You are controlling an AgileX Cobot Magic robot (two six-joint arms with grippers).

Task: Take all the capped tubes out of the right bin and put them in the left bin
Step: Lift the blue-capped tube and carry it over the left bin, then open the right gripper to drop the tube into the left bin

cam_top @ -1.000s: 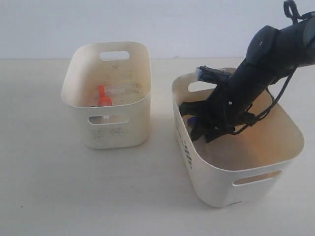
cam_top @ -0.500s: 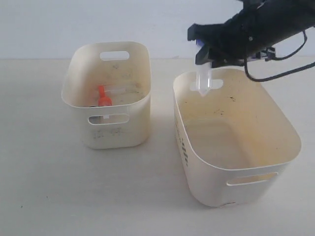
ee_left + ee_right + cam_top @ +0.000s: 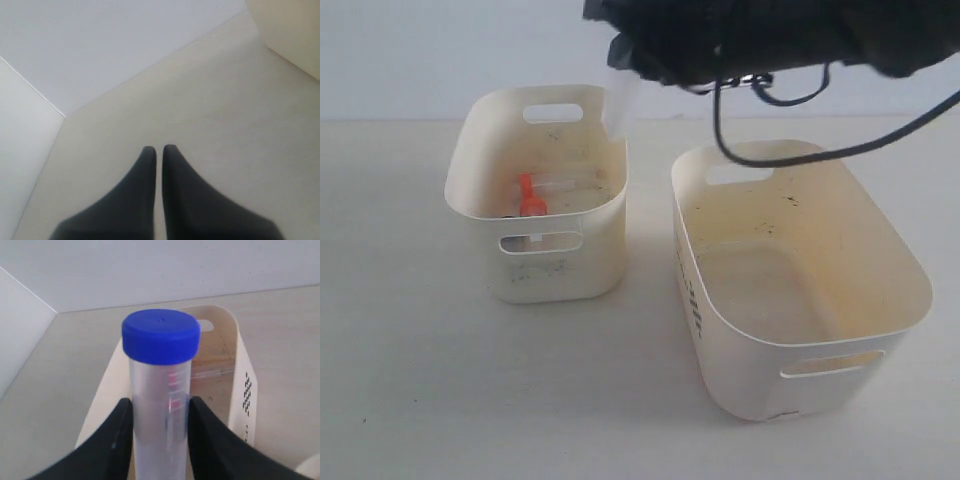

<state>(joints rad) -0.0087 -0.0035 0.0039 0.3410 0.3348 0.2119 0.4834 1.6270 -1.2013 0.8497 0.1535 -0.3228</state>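
Note:
My right gripper (image 3: 628,62) hangs above the back right corner of the left bin (image 3: 480,215). It is shut on a clear capped tube (image 3: 160,390) with a dark blue cap, gripped on its body below the cap. In the exterior view that tube (image 3: 620,102) shows as a pale blur below the jaws. An orange-capped tube (image 3: 527,195) lies inside the left bin. The right bin (image 3: 750,355) shows only a bare, stained floor. My left gripper (image 3: 159,148) is shut on nothing, low over the table, and does not show in the exterior view.
The right arm and its black cables (image 3: 770,150) cross the top of the exterior view, above the right bin's back rim. A cream tub wall (image 3: 295,35) stands at the edge of the left wrist view. A white wall runs along the back of the table.
My right gripper has lifted the blue-capped tube out of the right bin and carried it left, from over that bin's back rim to above the left bin. The left bin's contents have not moved.

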